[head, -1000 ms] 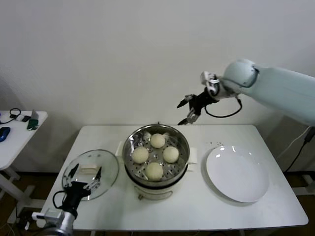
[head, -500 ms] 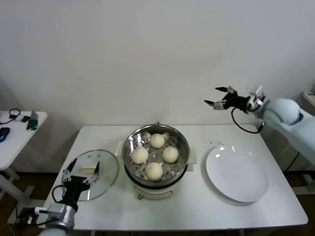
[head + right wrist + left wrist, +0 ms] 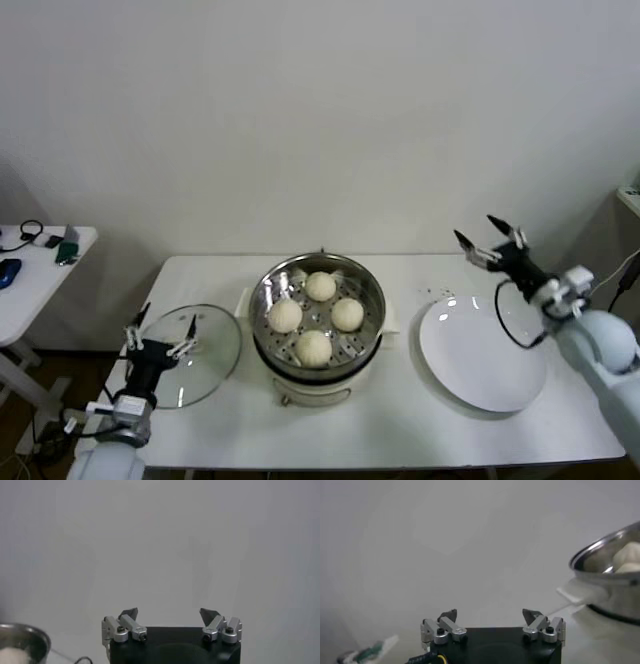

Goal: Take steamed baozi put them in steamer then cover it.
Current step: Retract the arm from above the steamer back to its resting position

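Four cream-white baozi (image 3: 315,316) sit on the perforated tray inside the shiny steel steamer (image 3: 372,290) at the table's middle. The steamer's rim with a baozi also shows in the left wrist view (image 3: 600,555) and at the edge of the right wrist view (image 3: 22,632). The clear glass cover (image 3: 205,345) with its cream bar handle lies flat on the table left of the steamer. My left gripper (image 3: 158,333) is open and empty above the cover's left part. My right gripper (image 3: 490,240) is open and empty, raised above the far right of the table.
A flat white plate (image 3: 482,352) lies on the table right of the steamer, under and in front of my right gripper. A small white side table (image 3: 30,270) with small objects stands at the far left. A white wall is behind.
My right arm swung from above the steamer's far rim out to the right over the plate's far edge. My left gripper shifted slightly toward the cover's left part.
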Controlling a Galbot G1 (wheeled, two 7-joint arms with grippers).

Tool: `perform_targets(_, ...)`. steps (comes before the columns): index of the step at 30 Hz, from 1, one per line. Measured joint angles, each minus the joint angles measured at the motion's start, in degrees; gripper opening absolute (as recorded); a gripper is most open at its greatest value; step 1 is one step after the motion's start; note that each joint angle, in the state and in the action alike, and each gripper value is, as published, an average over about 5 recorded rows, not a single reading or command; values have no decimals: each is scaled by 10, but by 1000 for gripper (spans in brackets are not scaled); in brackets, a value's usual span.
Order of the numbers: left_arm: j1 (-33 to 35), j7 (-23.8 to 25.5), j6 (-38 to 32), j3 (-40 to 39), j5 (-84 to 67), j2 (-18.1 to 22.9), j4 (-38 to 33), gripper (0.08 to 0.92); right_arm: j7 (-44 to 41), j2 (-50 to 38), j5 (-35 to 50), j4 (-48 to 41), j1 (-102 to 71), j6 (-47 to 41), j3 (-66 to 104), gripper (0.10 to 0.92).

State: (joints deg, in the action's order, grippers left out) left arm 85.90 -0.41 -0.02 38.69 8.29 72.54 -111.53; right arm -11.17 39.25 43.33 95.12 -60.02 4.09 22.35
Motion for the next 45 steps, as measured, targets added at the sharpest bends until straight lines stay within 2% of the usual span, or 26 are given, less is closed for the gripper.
perform_targets(7,-7,-53,-19,4,127,-42,29,823,16,80,-43,33,-205,41,102,823)
perform_targets(14,10,-96,-19,1,289,-64,52,823,31,150,-77,47,-300,69,150,823)
perform_targets(28,22,-123,20,-23,515,-50,110,823,55,245,-125,64,-358,89,178,823)
perform_targets(45,-37,-123,56,-46,599,-34,191,823,68,285,-143,65,-377,98,189,823)
